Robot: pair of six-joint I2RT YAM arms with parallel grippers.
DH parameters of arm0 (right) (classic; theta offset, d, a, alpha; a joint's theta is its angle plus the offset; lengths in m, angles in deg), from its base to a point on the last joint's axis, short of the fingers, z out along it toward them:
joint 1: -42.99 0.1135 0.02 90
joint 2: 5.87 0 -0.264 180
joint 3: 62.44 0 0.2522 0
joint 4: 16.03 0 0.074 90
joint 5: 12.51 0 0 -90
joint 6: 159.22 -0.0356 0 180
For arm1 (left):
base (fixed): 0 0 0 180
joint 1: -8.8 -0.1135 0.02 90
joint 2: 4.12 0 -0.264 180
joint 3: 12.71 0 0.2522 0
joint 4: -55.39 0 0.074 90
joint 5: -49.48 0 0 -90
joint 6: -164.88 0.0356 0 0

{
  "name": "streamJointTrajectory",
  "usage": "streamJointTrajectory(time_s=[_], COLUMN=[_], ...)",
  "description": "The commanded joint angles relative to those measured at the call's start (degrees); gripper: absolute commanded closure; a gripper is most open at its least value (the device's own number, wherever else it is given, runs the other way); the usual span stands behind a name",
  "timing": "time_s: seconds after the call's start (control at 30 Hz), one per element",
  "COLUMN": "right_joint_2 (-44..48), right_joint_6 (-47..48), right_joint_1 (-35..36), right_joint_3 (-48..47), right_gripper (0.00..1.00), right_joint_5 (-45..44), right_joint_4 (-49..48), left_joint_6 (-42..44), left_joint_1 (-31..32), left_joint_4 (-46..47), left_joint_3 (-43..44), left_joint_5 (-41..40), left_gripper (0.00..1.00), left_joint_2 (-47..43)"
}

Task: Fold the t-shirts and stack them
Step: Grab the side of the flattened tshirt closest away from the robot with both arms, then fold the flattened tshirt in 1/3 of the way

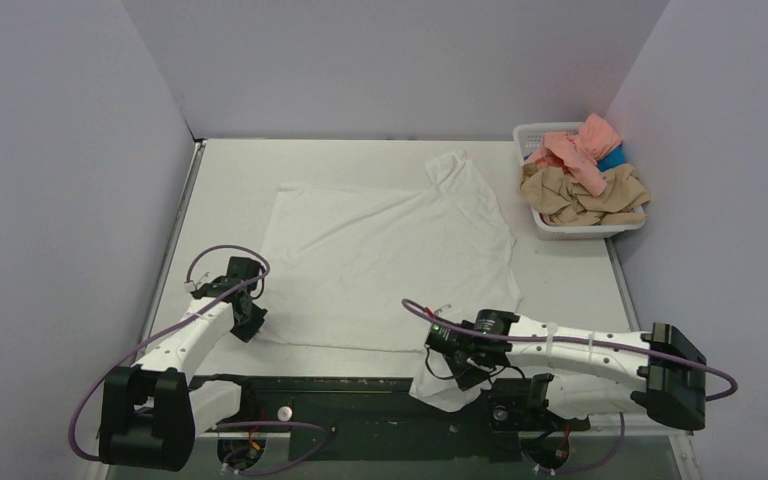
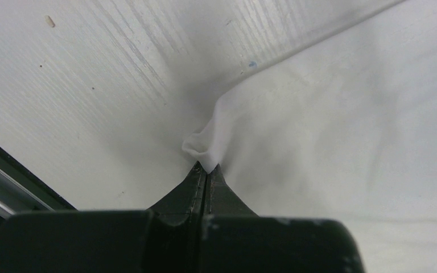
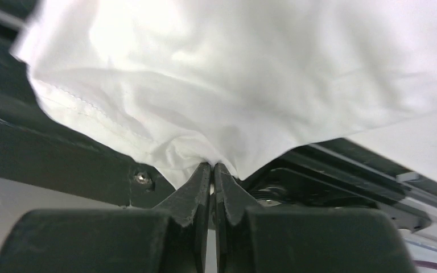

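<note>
A white t-shirt [image 1: 390, 255] lies spread on the table, one part hanging over the near edge. My left gripper [image 1: 250, 322] is shut on its near left corner [image 2: 205, 149], pinching a small fold at the fingertips. My right gripper [image 1: 457, 352] is shut on the hanging cloth [image 3: 205, 102] at the near edge, over the black frame. More t-shirts, salmon-pink [image 1: 580, 148], tan [image 1: 580, 198] and blue [image 1: 612, 158], are piled in the basket at the back right.
A white lattice basket [image 1: 538, 135] stands at the table's far right edge. Purple-grey walls close in the left, back and right. The black frame [image 1: 360, 410] with the arm bases runs along the near edge.
</note>
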Motion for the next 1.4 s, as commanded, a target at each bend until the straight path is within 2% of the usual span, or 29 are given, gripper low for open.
streamJointTrajectory(time_s=[0.0, 0.27, 0.53, 0.87, 1.37], right_joint_2=[5.2, 4.3, -0.2, -6.1, -12.5], right_joint_6=[4.1, 11.8, 16.7, 20.7, 22.8], right_joint_1=[-5.8, -17.8, -26.5, -33.6, -39.7], right_joint_3=[-8.6, -18.3, -27.2, -33.7, -39.2], right_gripper=[1.0, 1.0, 1.0, 1.0, 1.0], right_joint_5=[-14.3, -21.1, -21.1, -21.1, -19.3], right_joint_4=[11.6, 13.6, 10.3, 9.2, 5.3], left_joint_6=[-0.1, 0.4, 0.7, -0.9, -2.1], left_joint_1=[-0.3, -0.3, -0.3, -0.9, -1.1], left_joint_4=[2.2, 2.3, 3.7, 1.7, 5.1], left_joint_3=[3.2, 8.3, 13.8, 20.0, 23.9], left_joint_5=[2.3, 4.2, 5.2, 2.4, 1.5], left_gripper=[1.0, 1.0, 1.0, 1.0, 1.0], left_joint_2=[-1.9, 0.5, 6.1, 12.5, 16.3])
